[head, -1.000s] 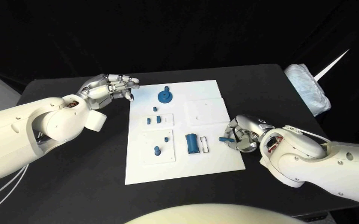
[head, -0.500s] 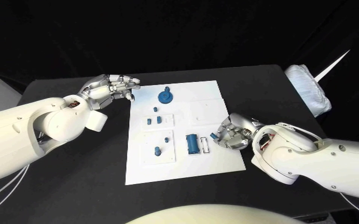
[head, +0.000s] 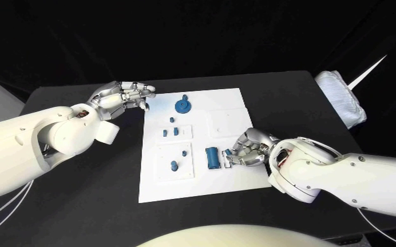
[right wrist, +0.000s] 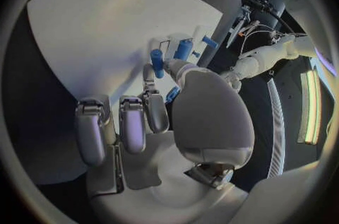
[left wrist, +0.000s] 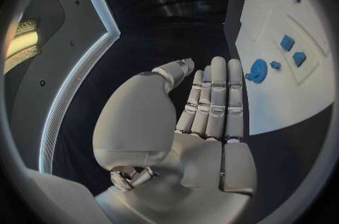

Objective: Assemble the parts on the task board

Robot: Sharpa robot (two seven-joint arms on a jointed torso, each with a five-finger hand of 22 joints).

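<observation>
Black cloth hangs behind a black surface (head: pixel 99 201), and a white board (head: pixel 235 101) lies at its centre. Toward the board's 12 o'clock end sits a round blue wheel (head: pixel 182 107); below it, along the 9 o'clock side, come a small peg (head: pixel 171 120), a pair of small blocks (head: pixel 169 132), then another peg (head: pixel 183 154) and a knob (head: pixel 173 166) in a square recess. Near the middle, slightly toward 5 o'clock, lies a blue cylinder (head: pixel 213 157), just beside the right hand. The right hand (head: pixel 246 150) rests over the board's 3 o'clock edge, its fingers (right wrist: pixel 157 112) curled in, with a small blue piece (right wrist: pixel 172 94) showing between thumb and fingers in the right wrist view; it appears pinched there. The left hand (head: pixel 122 96) hovers off the board's 10 o'clock corner, holding nothing, its fingers (left wrist: pixel 212 97) straight and side by side. A white bundle (head: pixel 340 97) lies at the surface's 2 o'clock edge, well apart from the board.
</observation>
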